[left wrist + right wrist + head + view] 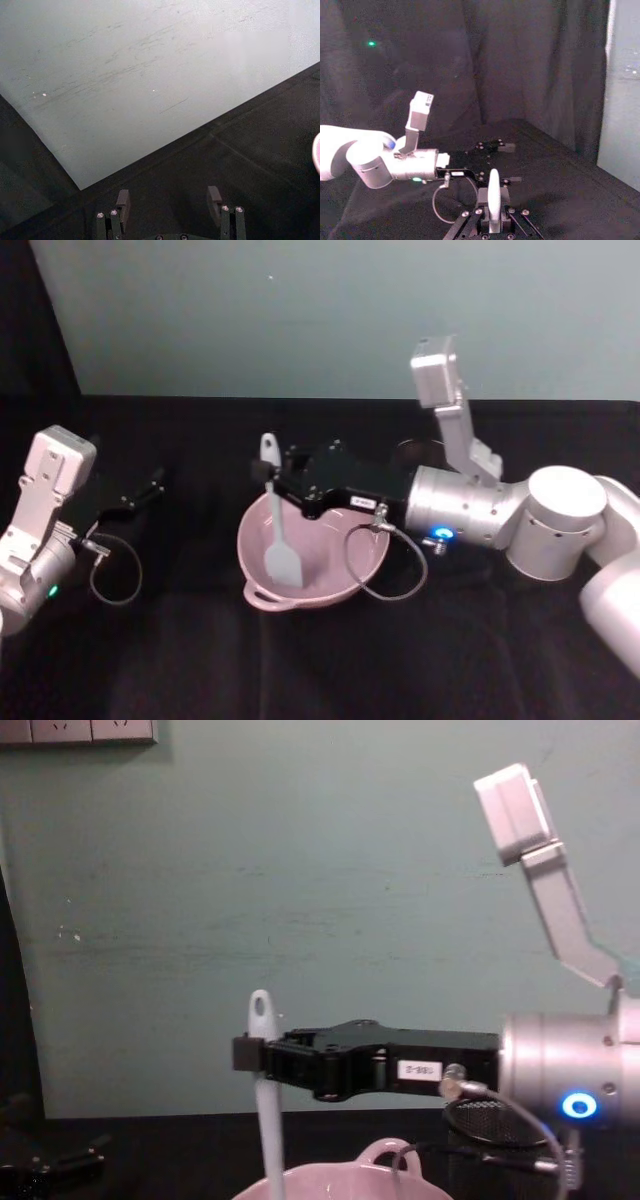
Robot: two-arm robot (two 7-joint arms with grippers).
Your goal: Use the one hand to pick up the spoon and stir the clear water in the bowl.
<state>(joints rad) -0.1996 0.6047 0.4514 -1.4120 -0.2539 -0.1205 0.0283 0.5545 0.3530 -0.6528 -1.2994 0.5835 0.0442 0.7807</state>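
A pale pink bowl (372, 552) with a loop handle sits mid-table. The white spoon (282, 558) stands nearly upright in it, its flat blade down inside against the left wall and its holed end up. My right gripper (268, 481), black with a white label, reaches in from the right above the bowl and is shut on the spoon's handle. The chest view shows the right gripper (256, 1056), the spoon (266, 1115) and the bowl's rim (340, 1182). In the right wrist view the handle (493, 190) sits between the fingers. I cannot make out water in the bowl. My left gripper (152, 485) rests at the far left, open.
A black wire-mesh cup (498, 1128) stands behind my right arm, right of the bowl. A grey cable loop (385, 575) hangs from the right wrist over the bowl's right rim. A pale wall closes off the back of the black cloth table.
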